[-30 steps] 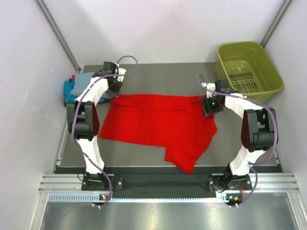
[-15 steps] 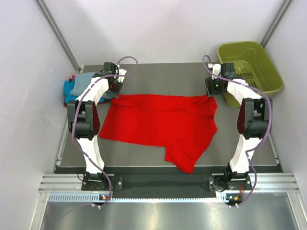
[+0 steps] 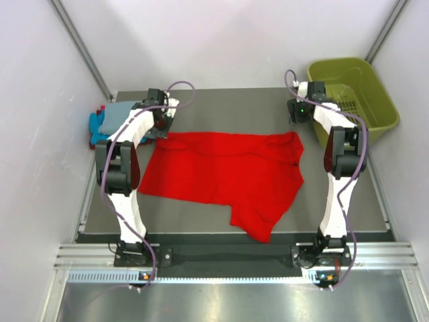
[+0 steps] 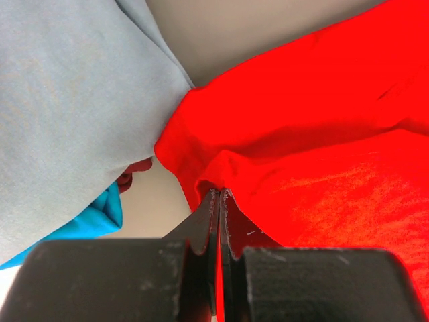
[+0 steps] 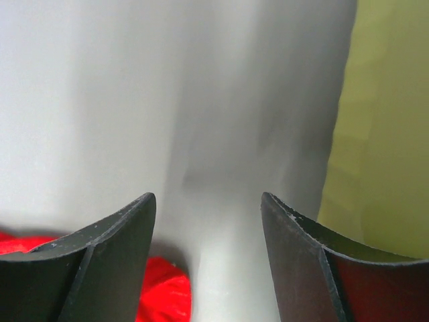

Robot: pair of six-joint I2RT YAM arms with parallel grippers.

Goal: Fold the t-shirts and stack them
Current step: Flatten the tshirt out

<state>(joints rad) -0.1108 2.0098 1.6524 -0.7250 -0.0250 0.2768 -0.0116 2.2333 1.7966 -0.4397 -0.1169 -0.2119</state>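
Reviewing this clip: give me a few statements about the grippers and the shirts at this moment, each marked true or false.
1. The left gripper is shut on a corner of the red t-shirt. True.
2. The right gripper holds the red t-shirt's other corner. False: its jaws are open with nothing between them, and it is up beside the olive-green basket.
3. The grey-blue t-shirt lies in the basket. False: it rests on the turquoise t-shirt at the table's far left.
4. The red t-shirt lies spread on the table between the two arms. True.
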